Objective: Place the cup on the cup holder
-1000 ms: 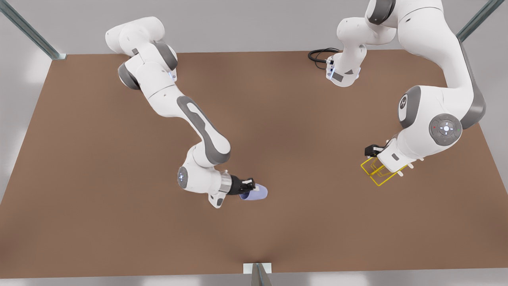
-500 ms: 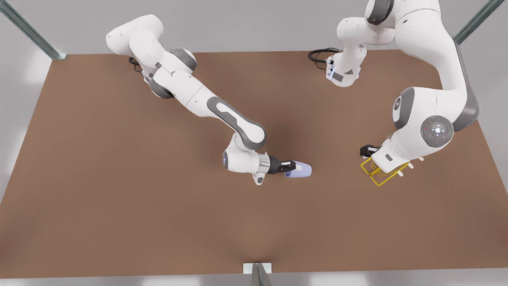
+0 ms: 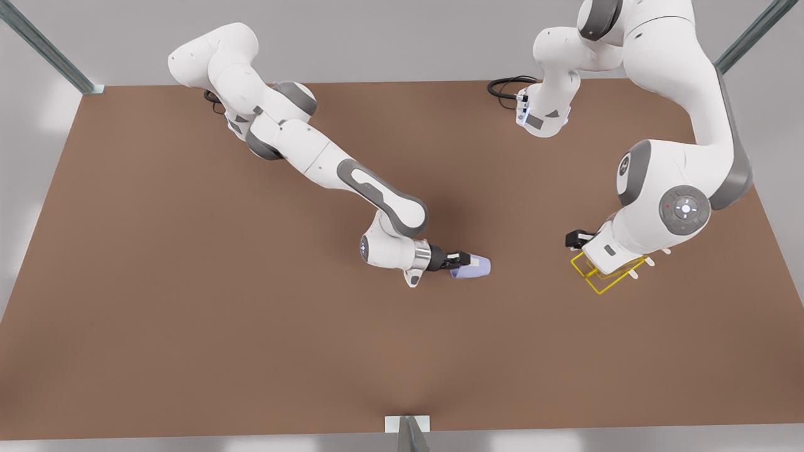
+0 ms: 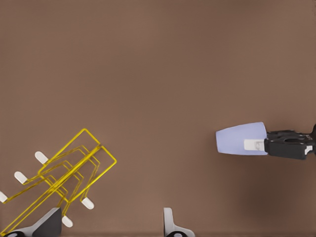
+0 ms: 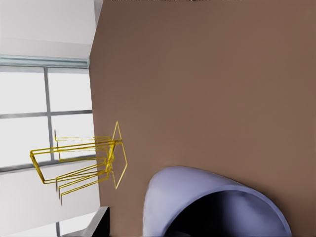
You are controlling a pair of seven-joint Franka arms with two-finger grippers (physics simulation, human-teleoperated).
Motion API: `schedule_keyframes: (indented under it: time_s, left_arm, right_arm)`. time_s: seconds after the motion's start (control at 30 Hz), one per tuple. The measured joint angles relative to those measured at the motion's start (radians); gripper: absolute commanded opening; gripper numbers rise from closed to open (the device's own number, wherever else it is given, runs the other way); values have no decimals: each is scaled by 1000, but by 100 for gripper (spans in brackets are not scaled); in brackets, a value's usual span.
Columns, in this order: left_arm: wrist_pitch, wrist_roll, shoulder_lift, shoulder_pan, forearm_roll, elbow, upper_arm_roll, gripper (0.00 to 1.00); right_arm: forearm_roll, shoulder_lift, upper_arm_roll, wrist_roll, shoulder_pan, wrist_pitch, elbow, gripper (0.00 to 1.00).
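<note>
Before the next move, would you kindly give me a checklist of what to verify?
1. Cup gripped by right claw: ok, shut on it.
2. Table between cup and cup holder free: ok.
3. Left claw out of the cup holder's way: not ok, it hangs open over it.
4. Left claw touching the cup holder: cannot tell.
5. Cup on cup holder: not ok, apart.

The front view looks steeply down on the table; both wrist views share the cup holder.
</note>
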Motion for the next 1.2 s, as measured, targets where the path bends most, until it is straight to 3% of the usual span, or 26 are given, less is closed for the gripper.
schedule_keyframes:
  time_s: [0.23,0.27,0.4,0.43,0.47,0.6,0.67,0.77,0.9,1.03,1.2]
  left_arm:
    - [-1,-7,2,-17,0,-1,0,100]
    - [-1,-9,1,-24,-2,-1,-1,100]
    - [-6,-21,0,-64,-8,-2,-2,100]
    - [-6,-22,-1,-79,-8,-2,-3,100]
    - [-6,-22,2,-98,-9,-2,-8,100]
    - [-5,76,49,-147,-2,-3,-19,100]
    - [36,165,76,-175,11,-30,-21,100]
    - [169,324,120,-210,17,-135,-52,100]
    - [394,505,103,-217,17,-344,-86,100]
    - [612,675,121,-214,16,-426,-89,100]
    - [734,873,122,-210,15,-423,-84,100]
  right_arm:
    - [-1,-108,-57,-31,-46,7,-175,52]
    - [-1,-126,-60,-36,-54,8,-197,58]
    - [2,-267,-79,-47,-153,-37,-308,63]
    - [3,-326,-138,-49,-190,-82,-354,64]
    - [-1,-399,-223,-49,-223,-142,-413,96]
    - [-123,-690,-628,-62,-279,-378,-716,100]
    - [-402,-819,-713,-77,-334,-471,-740,100]
    - [-684,-916,-691,-73,-457,-677,-619,100]
    - [-927,-1036,-634,-28,-517,-938,-585,100]
    - [-1007,-1043,-613,8,-487,-1036,-522,100]
    - [-1024,-1038,-620,24,-506,-1060,-462,100]
